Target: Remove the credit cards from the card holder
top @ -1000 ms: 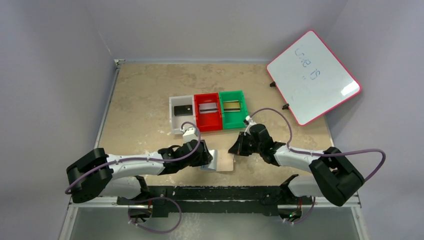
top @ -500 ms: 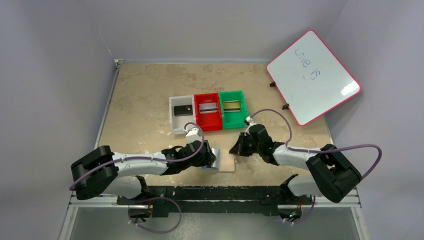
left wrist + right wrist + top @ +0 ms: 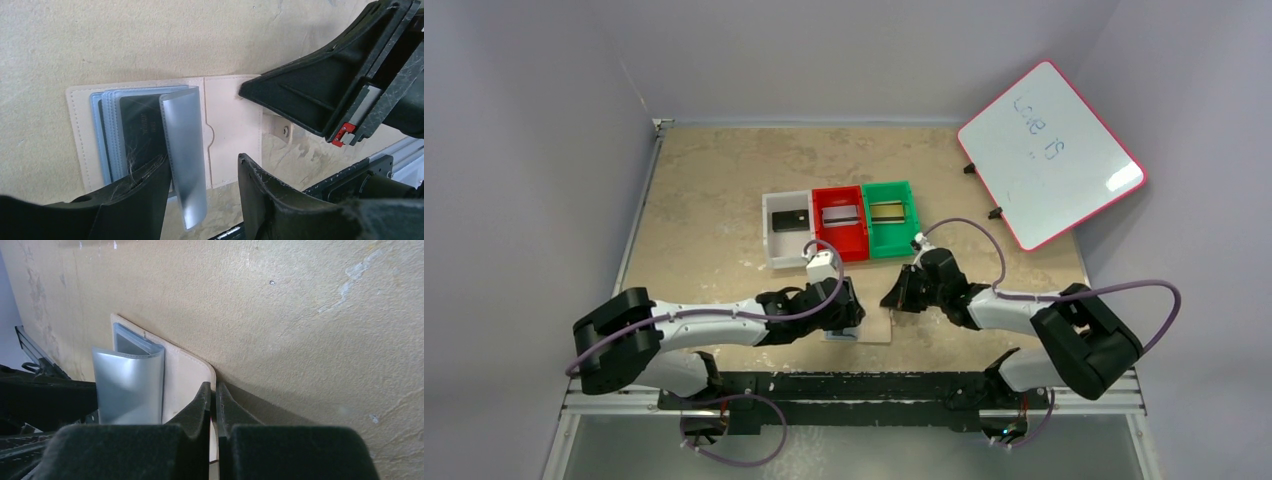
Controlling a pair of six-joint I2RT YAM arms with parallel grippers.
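Extraction step, by my reading: the card holder [image 3: 876, 328] lay open at the table's [image 3: 714, 200] near edge. The right gripper [image 3: 212, 390] was clenched tight, its tips pinning the tan flap. The left gripper [image 3: 202, 200] hung over the pockets with jaws parted, a grey sleeve [image 3: 185, 150] standing up between them, not pinched. A dark card [image 3: 142, 130] showed under the leaves. The next move called for getting past that sleeve and pinching the card's edge. Other cards [image 3: 790, 219] sat in the bins [image 3: 840, 250] beyond. Possibly more hid in the pockets; the sleeves covered them.
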